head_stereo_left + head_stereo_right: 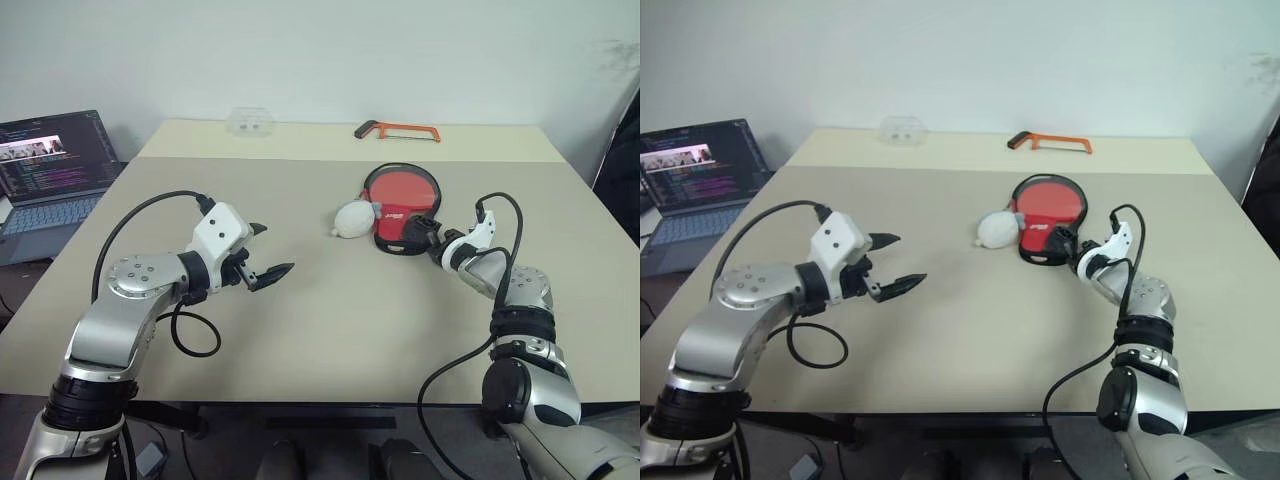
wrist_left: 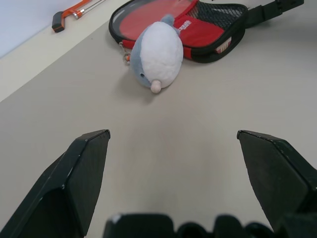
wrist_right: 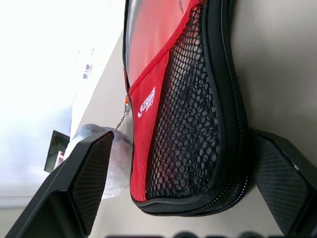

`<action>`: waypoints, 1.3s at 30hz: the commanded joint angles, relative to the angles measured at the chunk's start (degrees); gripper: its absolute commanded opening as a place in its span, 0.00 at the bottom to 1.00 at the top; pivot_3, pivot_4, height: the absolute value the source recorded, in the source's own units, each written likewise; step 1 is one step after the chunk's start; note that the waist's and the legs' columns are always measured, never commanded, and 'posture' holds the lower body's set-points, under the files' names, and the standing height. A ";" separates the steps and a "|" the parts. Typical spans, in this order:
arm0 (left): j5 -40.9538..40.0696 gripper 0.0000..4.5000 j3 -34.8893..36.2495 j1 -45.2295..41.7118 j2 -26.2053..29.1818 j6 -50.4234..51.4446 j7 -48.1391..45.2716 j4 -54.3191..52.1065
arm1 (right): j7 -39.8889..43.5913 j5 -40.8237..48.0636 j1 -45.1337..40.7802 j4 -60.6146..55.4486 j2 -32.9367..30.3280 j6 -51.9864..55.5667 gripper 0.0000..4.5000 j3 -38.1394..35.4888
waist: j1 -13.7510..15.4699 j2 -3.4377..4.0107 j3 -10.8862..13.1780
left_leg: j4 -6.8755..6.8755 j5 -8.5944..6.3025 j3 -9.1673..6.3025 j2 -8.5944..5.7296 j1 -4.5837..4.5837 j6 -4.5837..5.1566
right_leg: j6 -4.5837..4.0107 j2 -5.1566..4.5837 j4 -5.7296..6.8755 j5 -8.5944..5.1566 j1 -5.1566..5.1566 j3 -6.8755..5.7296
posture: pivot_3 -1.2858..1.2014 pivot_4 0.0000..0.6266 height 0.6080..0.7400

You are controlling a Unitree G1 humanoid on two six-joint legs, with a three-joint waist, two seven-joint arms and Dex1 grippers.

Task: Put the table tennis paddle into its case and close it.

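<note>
Right gripper is wide open, nothing held, its tips right at the near end of the case; from the head views I cannot tell whether they touch it. The right wrist view fills in what the head views cannot: the black fingers stand on either side of the case's narrow end, with the black mesh pocket and the zip edge close up between them, and a white logo on the red cloth. Beyond the mesh lies a smooth red face; whether that is the paddle itself or the case's own panel, I cannot tell.

Left gripper is also spread open and empty, hovering above bare table, well apart from the case. Its wrist view looks out between two black fingers to a small white plush toy with a grey back, which the head views give as a pale lump. A short chain runs from the toy toward the case, and the toy rests just against the case's left edge.

Outward again: an orange-framed hacksaw lies at the table's far edge, a clear plastic thing sits farther left along that edge, and a laptop stands open off the table's left side
</note>
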 commanded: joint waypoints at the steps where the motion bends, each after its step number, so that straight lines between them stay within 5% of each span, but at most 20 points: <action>1: -0.30 1.00 1.02 -0.69 0.81 -0.54 0.15 -1.94 | -0.30 0.75 -0.26 0.94 1.29 0.41 1.00 0.58 | -0.17 0.00 0.00 | 0.00 0.00 0.00 0.00 0.00 0.00 | 0.00 0.00 0.00 0.00 0.00 0.00 | 0.52 0.24 1.00; 16: 0.07 1.00 0.03 -1.67 0.63 -0.36 0.59 -1.71 | 4.52 -3.78 -7.86 17.60 1.76 -10.53 0.96 1.72 | -1.54 -0.04 -0.02 | -0.03 0.01 0.06 0.04 0.50 0.01 | -0.03 0.07 0.02 0.01 0.34 0.16 | 0.52 0.24 1.00; 30: 0.34 1.00 0.18 -1.43 0.84 -0.38 0.91 -1.79 | 8.20 -5.54 -7.85 17.90 1.16 -9.53 0.96 3.87 | -1.91 -0.07 -0.04 | -0.08 0.00 0.08 0.04 0.63 0.01 | 0.00 0.08 0.02 0.00 0.43 0.21 | 0.52 0.24 1.00; 36: 0.40 1.00 0.02 -1.64 0.67 -0.46 0.88 -1.54 | 6.68 -4.72 -8.16 16.95 1.01 -9.13 0.91 2.96 | -1.92 -0.08 -0.03 | -0.23 0.00 0.12 0.03 0.62 0.01 | -0.09 0.08 0.00 -0.03 0.35 0.24 | 0.52 0.24 1.00; 39: 0.55 1.00 -0.28 -1.81 0.54 -0.42 1.00 -1.51 | 7.19 -4.34 -8.00 15.65 1.30 -8.48 0.69 3.08 | -1.91 -0.09 0.01 | -0.26 0.00 0.12 0.03 0.60 0.01 | -0.09 0.08 0.00 -0.03 0.31 0.24 | 0.52 0.24 1.00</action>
